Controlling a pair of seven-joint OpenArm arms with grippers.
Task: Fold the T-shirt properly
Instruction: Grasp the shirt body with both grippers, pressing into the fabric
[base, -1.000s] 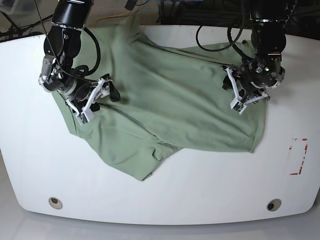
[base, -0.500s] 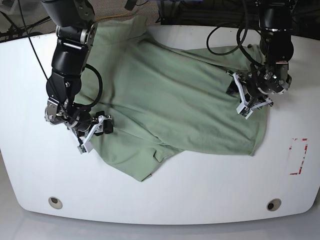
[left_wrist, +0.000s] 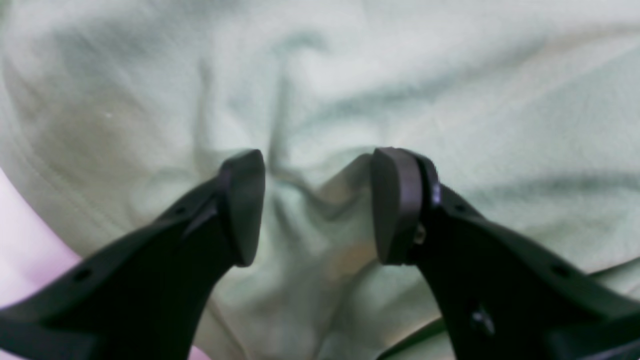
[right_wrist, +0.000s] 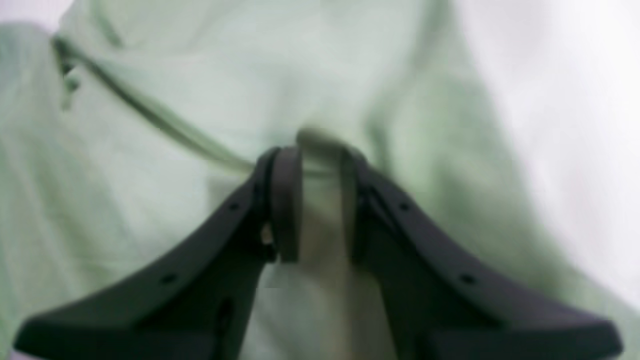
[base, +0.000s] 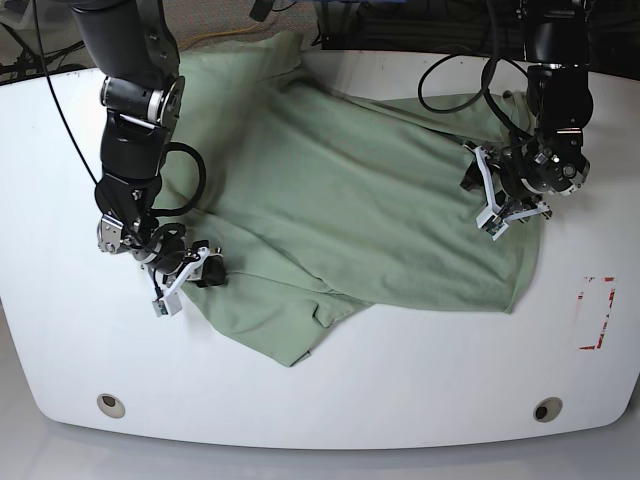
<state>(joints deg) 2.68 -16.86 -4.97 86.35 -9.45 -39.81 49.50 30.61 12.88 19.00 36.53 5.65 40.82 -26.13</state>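
- The T-shirt (base: 340, 200) lies spread and rumpled over the white table (base: 400, 380), pale sage green, one edge hanging off the far side and a folded corner pointing toward the near edge.
- Between my two grippers the cloth runs in long diagonal creases; most of it sits on the table's far half.
- My right gripper (right_wrist: 320, 200) is down at the shirt's edge nearest its own side of the table. The jaws stand narrow, with a raised ridge of green fabric pinched up between the two pads.
- Just beyond those right fingertips (right_wrist: 287, 200) a dark seam runs off diagonally across the fabric, and bare table shows pale past the cloth's edge.
- In the base view that right gripper (base: 185, 275) sits right on the shirt's border, its arm bent down from above.
- My left gripper (left_wrist: 317, 205) hovers over the opposite side of the shirt, jaws about half apart.
- The rumpled fabric lies below the left pads, clear of them.
- From the base view the left gripper (base: 510, 195) is held above the cloth, well apart from the right one.
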